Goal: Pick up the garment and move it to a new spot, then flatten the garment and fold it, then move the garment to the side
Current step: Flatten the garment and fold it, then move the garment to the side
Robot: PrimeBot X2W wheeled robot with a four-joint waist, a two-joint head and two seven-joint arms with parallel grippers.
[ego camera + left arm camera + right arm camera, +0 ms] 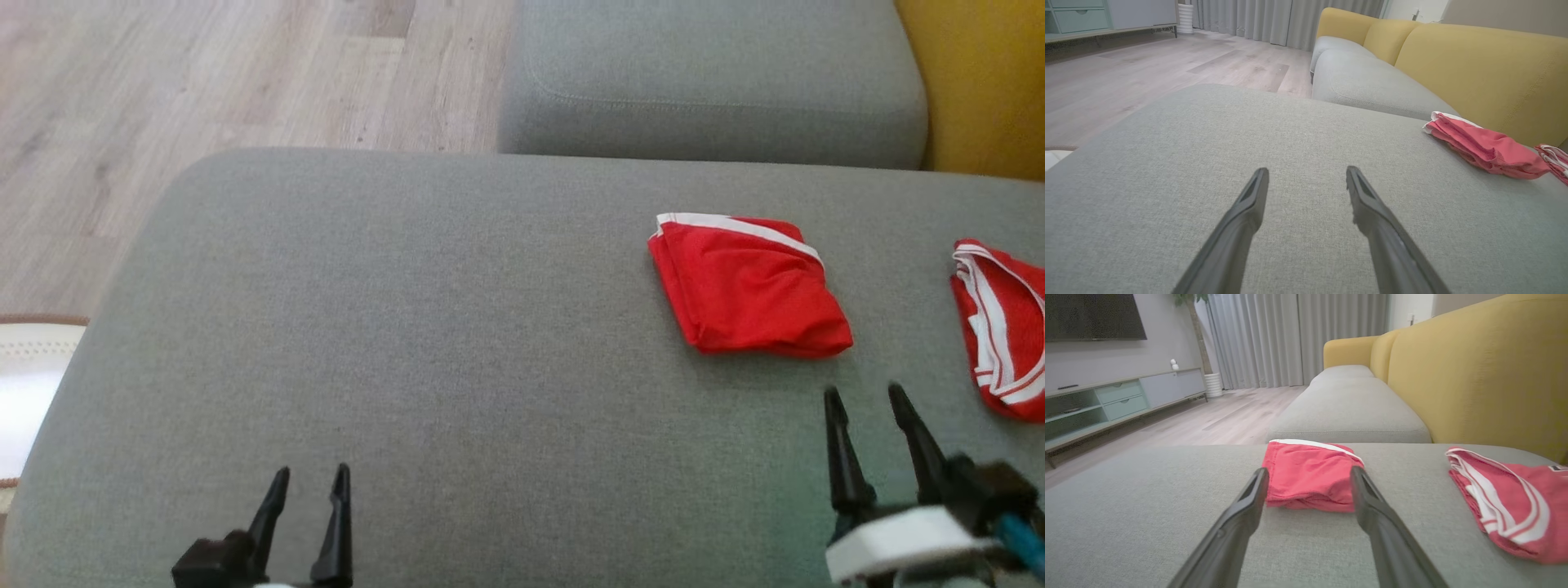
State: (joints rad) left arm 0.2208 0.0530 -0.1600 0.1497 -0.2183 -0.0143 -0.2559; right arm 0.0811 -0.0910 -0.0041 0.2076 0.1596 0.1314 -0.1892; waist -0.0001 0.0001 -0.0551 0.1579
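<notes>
A red garment with a white trim strip (747, 282) lies folded into a compact square on the grey sofa cushion (408, 327), right of centre. It also lies at the right of the left wrist view, red garment (1486, 147), and straight ahead in the right wrist view, red garment (1308, 473). My right gripper (865, 396) stands open just in front of it, apart from the cloth, nothing between its fingers. My left gripper (312, 478) is open over bare cushion at the lower left, far from the garment.
A second red garment with white bands (1000, 327) lies loose at the cushion's right edge, second garment (1506, 506). Another grey seat cushion (710, 82) and the yellow backrest (980, 82) lie beyond. Wooden floor (204, 82) is at the left, with a rug edge (33, 359).
</notes>
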